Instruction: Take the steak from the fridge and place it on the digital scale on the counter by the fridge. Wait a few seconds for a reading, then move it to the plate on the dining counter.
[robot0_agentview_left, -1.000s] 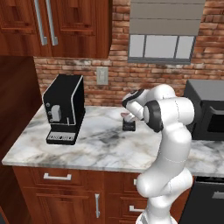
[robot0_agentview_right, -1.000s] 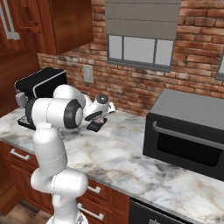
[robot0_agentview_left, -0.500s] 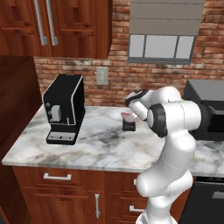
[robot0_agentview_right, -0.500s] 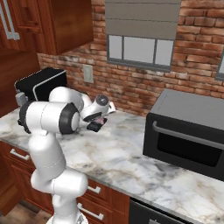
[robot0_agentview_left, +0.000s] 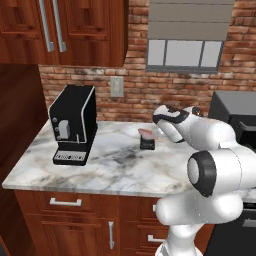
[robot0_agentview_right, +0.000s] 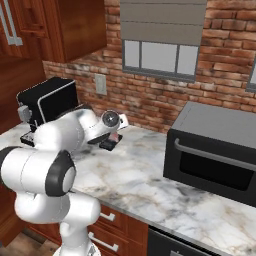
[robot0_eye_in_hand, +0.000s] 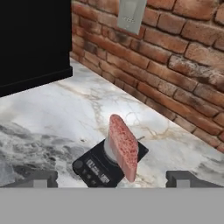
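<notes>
The steak (robot0_eye_in_hand: 124, 146), a pinkish-red slab, rests on the digital scale (robot0_eye_in_hand: 98, 169), a small black block with a round platform and a display. In the left base view the steak (robot0_agentview_left: 147, 132) lies on the scale (robot0_agentview_left: 147, 144) near the back of the marble counter (robot0_agentview_left: 100, 165). My gripper (robot0_eye_in_hand: 111, 180) is open and holds nothing. Its two fingertips (robot0_eye_in_hand: 40, 178) stand wide apart, short of the scale and not touching the steak. From the right base view, the scale (robot0_agentview_right: 111, 145) shows just below my hand.
The tall black coffee machine (robot0_agentview_left: 74, 122) stands left of the scale. A black microwave (robot0_agentview_right: 215, 145) occupies the counter's right side. The brick wall with an outlet (robot0_agentview_left: 117, 86) runs close behind the scale. Drawers with silver handles (robot0_agentview_left: 65, 202) sit below the counter.
My hand has drawn back to the right, away from the scale, and the elbow has swung forward. The steak stays on the scale.
</notes>
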